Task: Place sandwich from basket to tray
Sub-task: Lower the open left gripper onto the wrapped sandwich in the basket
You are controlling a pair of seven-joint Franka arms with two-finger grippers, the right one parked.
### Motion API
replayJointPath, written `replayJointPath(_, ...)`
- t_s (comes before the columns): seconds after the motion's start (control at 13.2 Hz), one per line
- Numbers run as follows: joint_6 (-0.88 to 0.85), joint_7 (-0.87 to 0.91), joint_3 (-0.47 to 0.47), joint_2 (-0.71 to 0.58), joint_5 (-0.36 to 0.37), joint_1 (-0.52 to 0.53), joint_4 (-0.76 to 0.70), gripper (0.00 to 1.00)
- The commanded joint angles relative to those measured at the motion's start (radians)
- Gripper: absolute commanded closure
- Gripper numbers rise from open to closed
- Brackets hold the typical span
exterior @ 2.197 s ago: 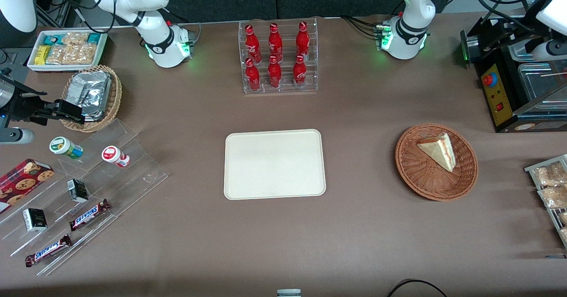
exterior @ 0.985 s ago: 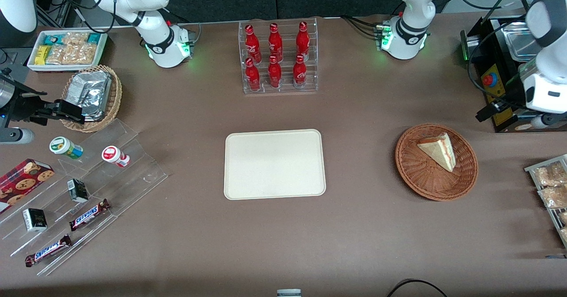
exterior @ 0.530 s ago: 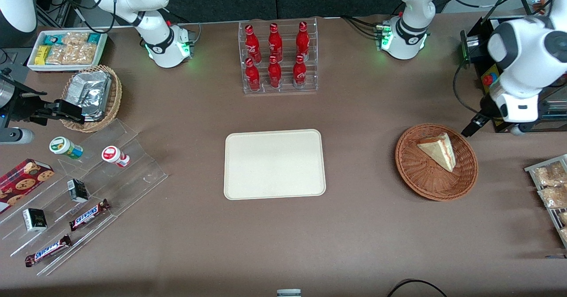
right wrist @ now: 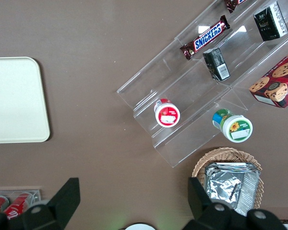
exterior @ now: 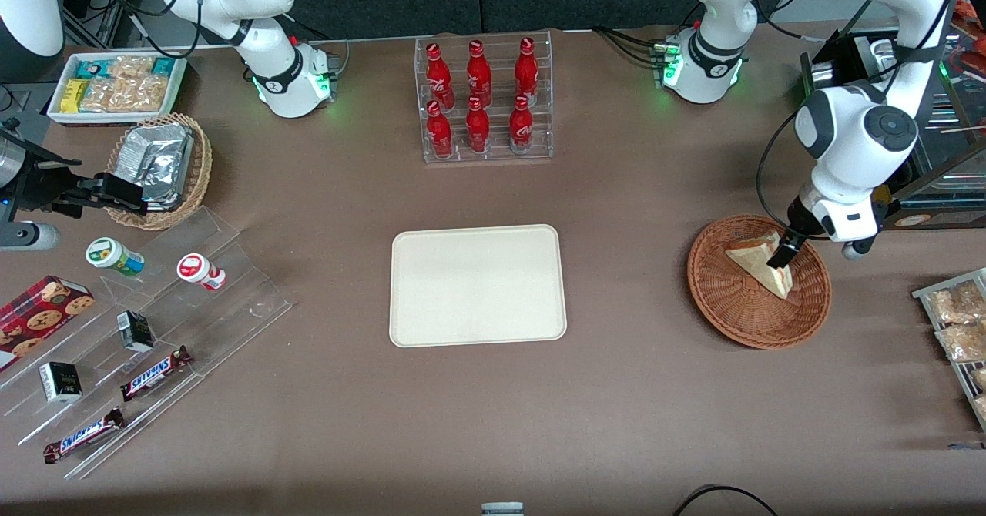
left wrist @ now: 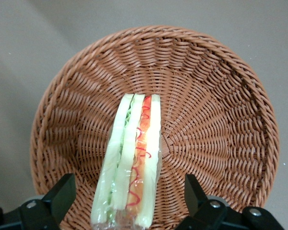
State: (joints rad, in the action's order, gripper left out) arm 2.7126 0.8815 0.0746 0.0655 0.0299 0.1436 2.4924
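Item one, the sandwich (left wrist: 132,160): we record a triangular wedge in clear wrap, three pale bread slices with a filling edge turned upward, green lettuce along one side and a red-orange stripe with a thin red squiggle along the other. In the front view the sandwich (exterior: 762,263) shows a tan crust face and a cream side with a red line near its edge.

Item two, the basket (left wrist: 216,100): round, shallow, reddish-brown wicker, weave radiating from the centre. The sandwich lies in it, resting on the woven floor and sloping wall. In the front view the basket (exterior: 739,312) sits on the brown table, toward the working arm's end.

Item three, the gripper (left wrist: 127,194): we note it directly above the sandwich, jaws spread wide and holding nothing. The two black fingers (left wrist: 62,196) stand one to each side of the wedge, apart from it, with wicker visible between each finger and the wrap. The wedge's length runs down the gap between the jaws, its filling edge facing up at them. In the front view the gripper (exterior: 784,254) hangs over the sandwich's crust end, inside the basket's rim.

Item four, the tray (exterior: 477,285): cream, rectangular, rounded corners, well apart from the jaws, toward the table's middle.
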Motion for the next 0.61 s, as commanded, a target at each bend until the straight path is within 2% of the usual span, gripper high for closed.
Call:
replayJointPath(0.0, 0.013, 0.028, -0.003, 0.016, -0.004, -0.03, -0.004, 0.0)
replayJointPath(0.38, 0.01, 0.019, -0.003, 0.022, 0.001, -0.032, 0.005, 0.0)
replayJointPath(0.53, 0.013, 0.027, -0.003, 0.04, 0.001, -0.03, 0.005, 0.2)
